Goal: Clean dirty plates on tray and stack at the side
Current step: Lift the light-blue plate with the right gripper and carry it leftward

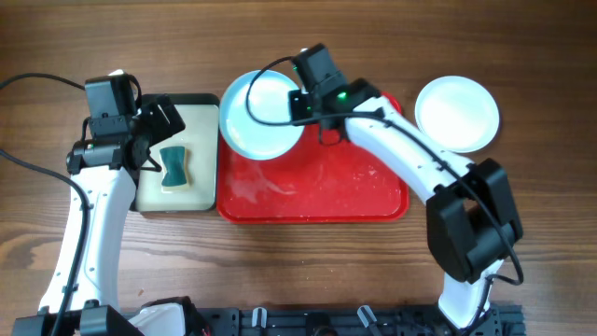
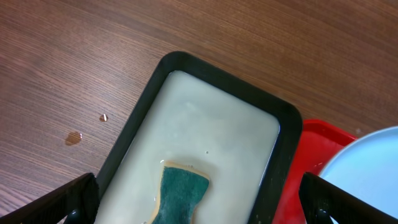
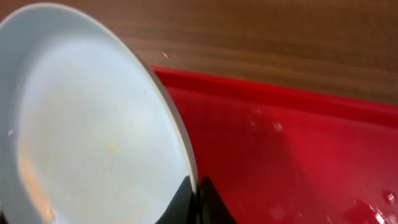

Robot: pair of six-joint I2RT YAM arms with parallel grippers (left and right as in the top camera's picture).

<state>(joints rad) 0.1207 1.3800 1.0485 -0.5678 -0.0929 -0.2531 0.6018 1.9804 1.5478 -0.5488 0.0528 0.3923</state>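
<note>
A pale light-blue plate (image 1: 261,117) is held tilted over the far left corner of the red tray (image 1: 317,191). My right gripper (image 1: 303,105) is shut on its right rim; the right wrist view shows the plate (image 3: 87,130) pinched between the fingertips (image 3: 198,199) above the tray (image 3: 292,149). A white plate (image 1: 457,112) lies on the table to the right of the tray. A third plate is not in view. My left gripper (image 1: 154,140) is open and empty above the green sponge (image 1: 174,166); the left wrist view shows the sponge (image 2: 180,196) between the spread fingers (image 2: 199,199).
The sponge lies in a small dark-rimmed tray (image 1: 182,101) with a pale inside, directly left of the red tray; it also shows in the left wrist view (image 2: 149,106). Water drops lie on the wood (image 2: 73,138) to its left. The red tray's floor is wet.
</note>
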